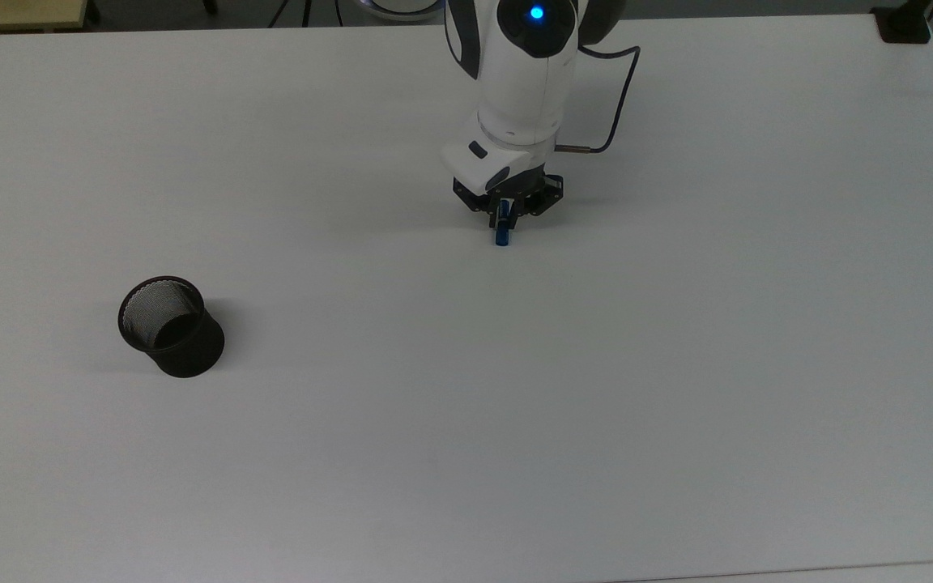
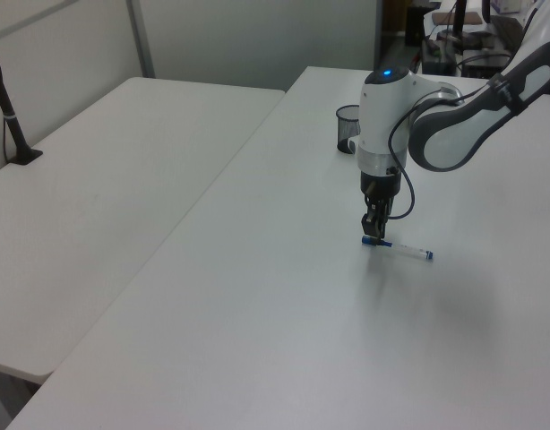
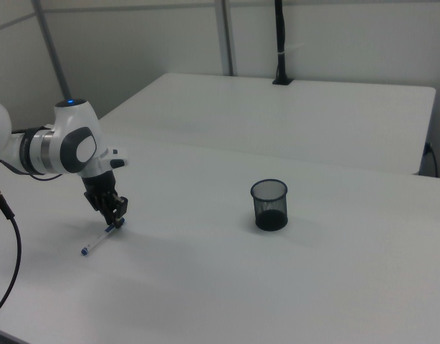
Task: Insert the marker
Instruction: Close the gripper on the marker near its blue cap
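Note:
The marker lies flat on the white table [image 1: 515, 421]; its blue cap [image 1: 502, 236] sticks out from under my gripper [image 1: 503, 220] in the top view. The white barrel [image 2: 405, 250] runs off to the left view's right and ends in a small blue tip. My gripper [image 2: 374, 235] stands upright, low over the cap end, its fingers drawn in against both sides of the cap. The black mesh cup [image 1: 171, 328] stands upright, far off at the top view's left. In the right view the gripper [image 3: 116, 218] is at the marker's [image 3: 94, 244] upper end, with the cup [image 3: 269, 204] well to its right.
A second white table [image 2: 96, 179] adjoins on the left view's left, with a black post [image 2: 6, 107] clamped to its edge. The arm's cable [image 1: 616, 97] loops beside the wrist. Wide bare tabletop lies between the marker and the cup [image 2: 349, 128].

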You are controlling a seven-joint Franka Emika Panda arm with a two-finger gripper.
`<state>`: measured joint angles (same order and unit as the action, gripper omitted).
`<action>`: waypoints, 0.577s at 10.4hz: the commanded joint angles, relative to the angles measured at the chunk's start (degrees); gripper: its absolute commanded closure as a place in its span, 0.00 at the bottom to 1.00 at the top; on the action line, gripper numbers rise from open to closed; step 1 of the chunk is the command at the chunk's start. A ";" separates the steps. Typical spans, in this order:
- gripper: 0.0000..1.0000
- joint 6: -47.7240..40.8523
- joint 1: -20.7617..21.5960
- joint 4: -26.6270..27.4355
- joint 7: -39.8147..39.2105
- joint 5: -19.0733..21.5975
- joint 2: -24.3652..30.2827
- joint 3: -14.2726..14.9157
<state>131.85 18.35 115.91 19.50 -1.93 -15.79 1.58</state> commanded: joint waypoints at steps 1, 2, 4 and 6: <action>0.52 1.48 -0.50 -0.95 1.24 -1.32 -0.99 0.09; 0.56 1.48 -0.42 -0.95 1.24 -1.41 -1.08 0.09; 0.58 1.65 -0.33 -1.04 1.24 -1.41 -1.43 0.09; 0.61 2.88 -0.24 -1.39 1.33 -1.41 -2.04 0.09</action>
<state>132.45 17.97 115.20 19.52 -2.36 -16.58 1.66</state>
